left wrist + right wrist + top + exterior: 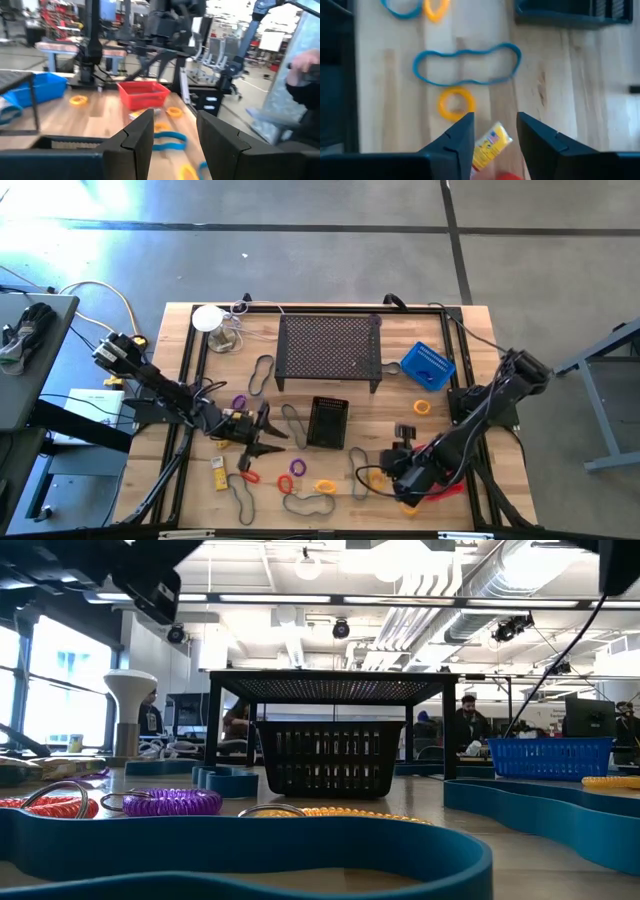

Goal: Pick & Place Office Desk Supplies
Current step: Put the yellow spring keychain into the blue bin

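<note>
Left gripper (268, 434) lower centre-left, fingers apart, empty, beside black mesh basket (328, 423). Right gripper (393, 463) lower right, fingers parted over yellow packet (489, 145), not clamped.

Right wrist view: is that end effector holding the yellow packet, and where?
Nothing is held. The right end effector stands open above the yellow packet, which lies on the table between its fingers, ungripped.

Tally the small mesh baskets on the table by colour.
Black basket: 1
Blue basket: 1
Red basket: 1
Total: 3
</note>
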{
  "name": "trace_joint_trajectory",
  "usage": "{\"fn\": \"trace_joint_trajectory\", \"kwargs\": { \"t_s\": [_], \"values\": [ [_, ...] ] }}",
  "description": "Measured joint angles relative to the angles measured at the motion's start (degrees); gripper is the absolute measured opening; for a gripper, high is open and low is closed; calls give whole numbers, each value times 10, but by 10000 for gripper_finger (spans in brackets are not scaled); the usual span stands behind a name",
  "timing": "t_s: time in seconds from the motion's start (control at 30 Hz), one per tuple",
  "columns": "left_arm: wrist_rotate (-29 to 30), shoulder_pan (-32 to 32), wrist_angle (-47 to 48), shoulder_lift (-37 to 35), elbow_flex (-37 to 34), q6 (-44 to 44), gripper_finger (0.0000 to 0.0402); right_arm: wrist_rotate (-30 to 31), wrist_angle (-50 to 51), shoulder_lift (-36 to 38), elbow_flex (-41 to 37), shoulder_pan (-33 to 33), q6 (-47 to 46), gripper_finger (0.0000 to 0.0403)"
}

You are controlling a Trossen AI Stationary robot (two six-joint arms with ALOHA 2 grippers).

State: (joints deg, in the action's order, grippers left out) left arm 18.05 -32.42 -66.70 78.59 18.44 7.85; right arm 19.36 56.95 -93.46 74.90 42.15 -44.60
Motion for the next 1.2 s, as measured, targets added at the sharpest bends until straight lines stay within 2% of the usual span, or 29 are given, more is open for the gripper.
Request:
{"fn": "trace_joint_trajectory", "kwargs": {
  "t_s": [0.1, 0.23, 0.4, 0.9, 1.0, 1.2],
  "values": [
    [-2, -17, -1, 0, 0, -17, 145, 5, 3, -16, 0, -6, 20, 168],
    [-5, -25, 0, 0, 0, -48, 145, 6, -22, -37, 0, -12, 114, 207],
    [-3, -26, 1, 0, 0, -30, 145, -26, -29, -53, 0, -18, 149, 236],
    [-3, -26, 2, 0, 0, -34, 145, -44, -42, -99, -1, -33, 160, 235],
    [-3, -26, 2, 0, 0, -33, 145, -28, -69, -100, -9, -33, 171, 235],
    [-3, -26, 5, 0, 0, -15, 145, -38, -124, -100, -50, -35, 164, 235]
  ]
}}
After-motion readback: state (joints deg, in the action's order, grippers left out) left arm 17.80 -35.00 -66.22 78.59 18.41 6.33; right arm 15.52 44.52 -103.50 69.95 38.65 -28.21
